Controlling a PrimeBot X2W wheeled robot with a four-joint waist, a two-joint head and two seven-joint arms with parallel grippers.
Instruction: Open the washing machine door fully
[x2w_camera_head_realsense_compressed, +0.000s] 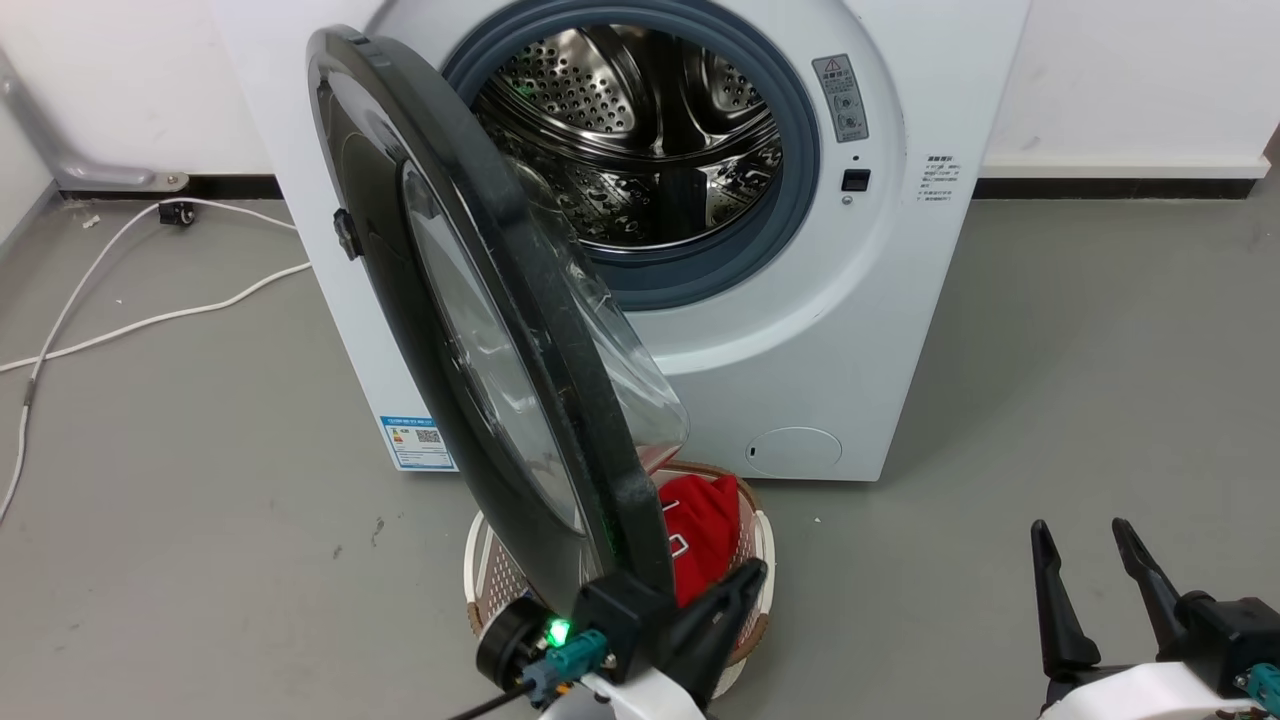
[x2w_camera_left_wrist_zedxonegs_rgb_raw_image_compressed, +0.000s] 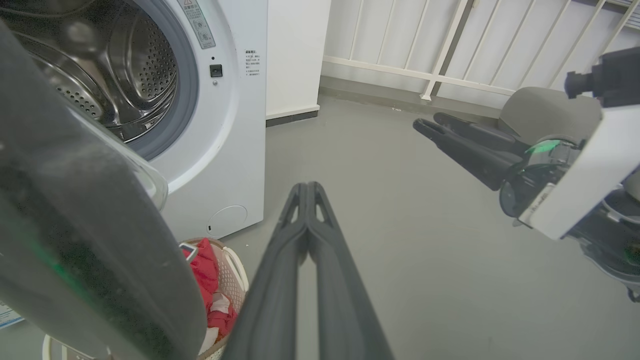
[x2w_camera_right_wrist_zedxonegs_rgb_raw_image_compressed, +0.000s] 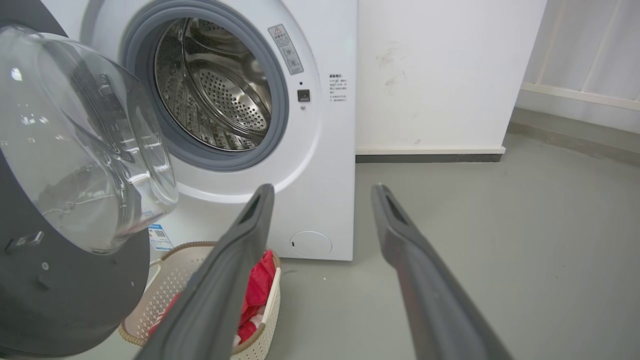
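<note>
Standing roughly square to the white machine (x2w_camera_head_realsense_compressed: 830, 330), the washing machine door (x2w_camera_head_realsense_compressed: 565, 390) hung partly swung out, its bulging glass above the laundry basket (x2w_camera_head_realsense_compressed: 764, 540). The left tool (x2w_camera_left_wrist_zedxonegs_rgb_raw_image_compressed: 307, 190), clenched on nothing, lay just beside the door's free edge on its inner side, probably to shove it wider as one stiff bar. The right tool (x2w_camera_head_realsense_compressed: 1080, 530) sat released, well apart.
</note>
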